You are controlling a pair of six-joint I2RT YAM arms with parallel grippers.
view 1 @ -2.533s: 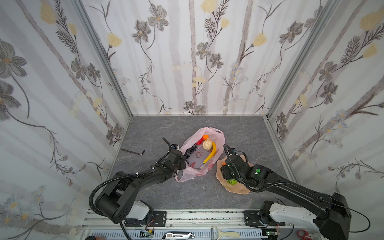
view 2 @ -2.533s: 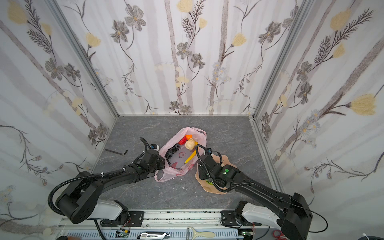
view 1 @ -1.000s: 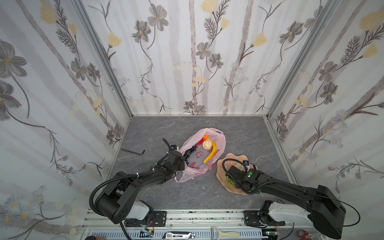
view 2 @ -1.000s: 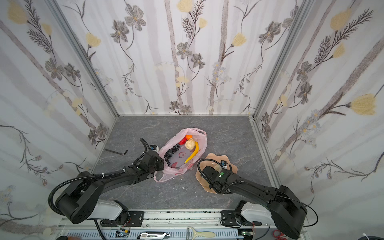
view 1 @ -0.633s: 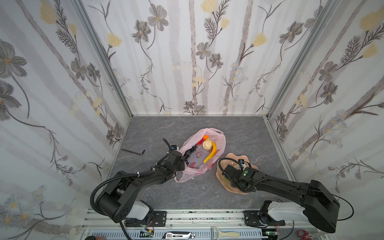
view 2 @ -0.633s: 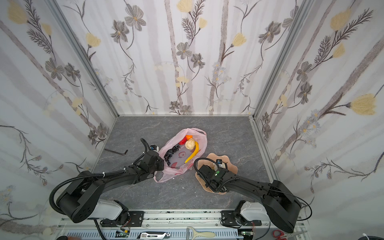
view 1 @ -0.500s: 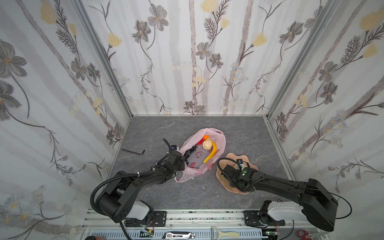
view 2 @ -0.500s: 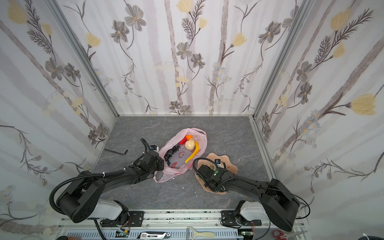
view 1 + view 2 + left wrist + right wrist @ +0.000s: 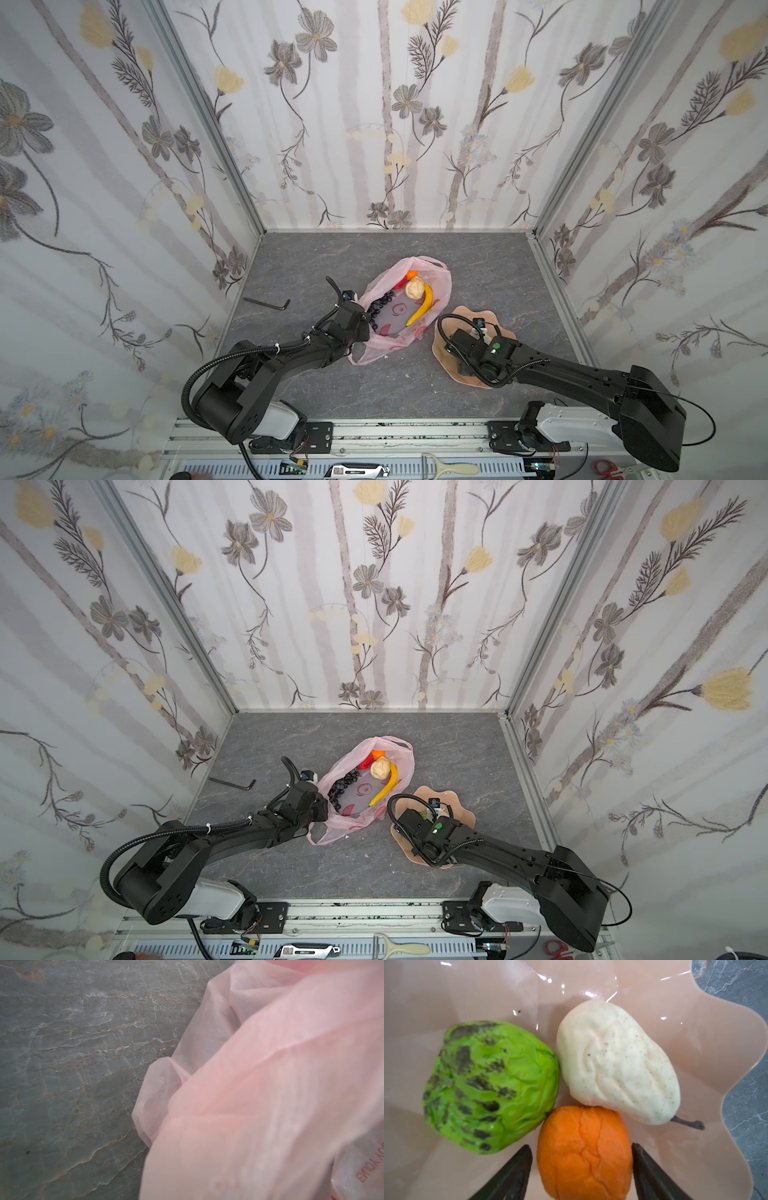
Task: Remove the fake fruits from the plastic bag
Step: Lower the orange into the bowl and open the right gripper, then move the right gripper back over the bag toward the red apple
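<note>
Right wrist: noted orange (image 9: 584,1151), green fruit (image 9: 490,1086), beige fruit (image 9: 616,1059) out in dish (image 9: 706,1053); right gripper (image 9: 580,1146) wide astride orange. Remaining in plastic bag (image 9: 442,286), centre of surface (image 9: 478,257): banana (image 9: 422,305), grapes (image 9: 380,305), three more. Left gripper (image 9: 362,322) state: cannot tell.

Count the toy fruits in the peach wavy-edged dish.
3 in the dish, clustered: bumpy green fruit, beige pear-like fruit, orange between the open jaws of the right gripper. Others may hide beneath the arm.

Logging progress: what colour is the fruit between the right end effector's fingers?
Orange fruit, clearest in right wrist view.
</note>
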